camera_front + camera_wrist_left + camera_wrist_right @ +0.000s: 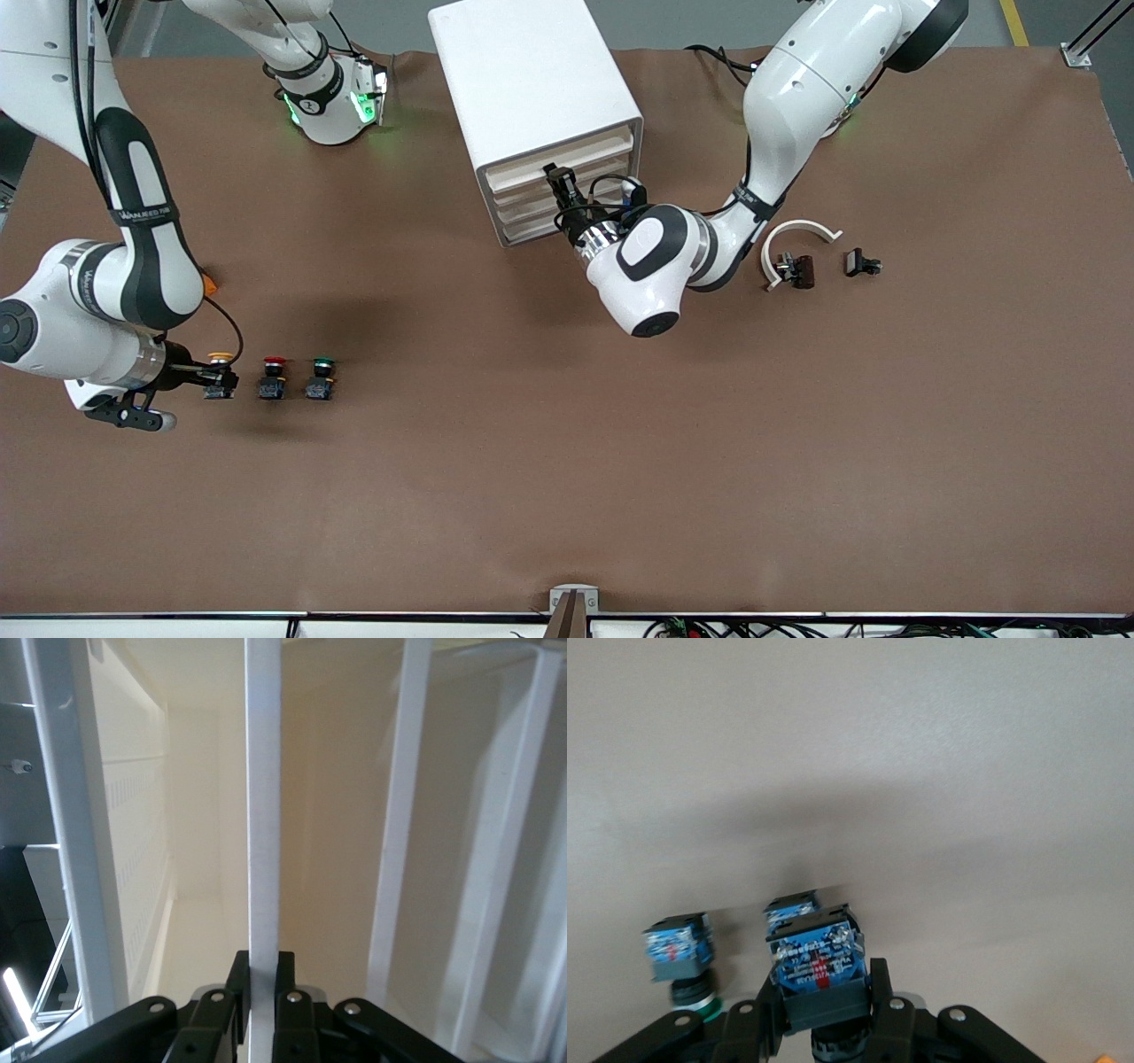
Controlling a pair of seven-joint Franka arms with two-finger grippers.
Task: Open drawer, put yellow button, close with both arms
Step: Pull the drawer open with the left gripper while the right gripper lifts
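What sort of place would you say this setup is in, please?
Probably a robotics lab or test cell: two arms work at a brown-covered table, with a small drawer cabinet and push-buttons, including the yellow button, laid out as practice props.

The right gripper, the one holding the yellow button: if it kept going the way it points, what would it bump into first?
Probably the red button. The right gripper, shut on the yellow button, points along the row, with the red button next. Height is unclear, so it might pass over.

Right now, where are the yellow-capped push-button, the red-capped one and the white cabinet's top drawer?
Yellow-capped push-button [220,358]: front view, on its cap.
Red-capped push-button [275,361]: front view, on its cap.
White cabinet's top drawer [567,156]: front view, on its front edge.
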